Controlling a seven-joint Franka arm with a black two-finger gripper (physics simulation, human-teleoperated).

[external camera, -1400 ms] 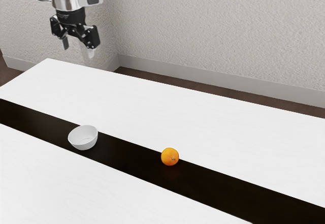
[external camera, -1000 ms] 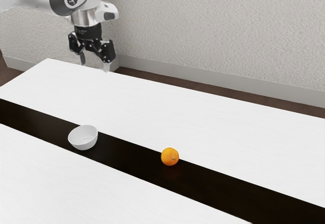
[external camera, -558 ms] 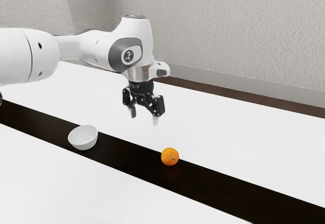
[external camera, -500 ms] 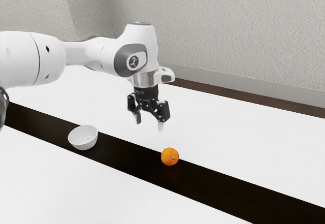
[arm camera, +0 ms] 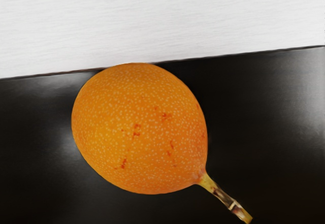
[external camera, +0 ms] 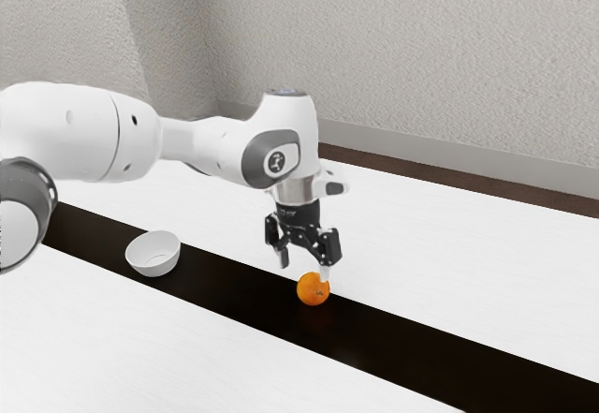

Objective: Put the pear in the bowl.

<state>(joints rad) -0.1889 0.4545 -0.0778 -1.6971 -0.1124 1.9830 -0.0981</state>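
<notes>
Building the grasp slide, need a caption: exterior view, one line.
Open gripper over the orange fruit on the black stripe; empty white bowl toward the exterior view's left.

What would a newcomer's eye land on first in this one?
Probably the bright orange fruit, sitting on the black stripe of the white table, its stem plain in the wrist view. Next, the black gripper, open just above it. Then the empty white bowl, on the same stripe toward the exterior view's left.

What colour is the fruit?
The fruit is orange with pale speckles and reddish marks, clearest in the wrist view.
</notes>
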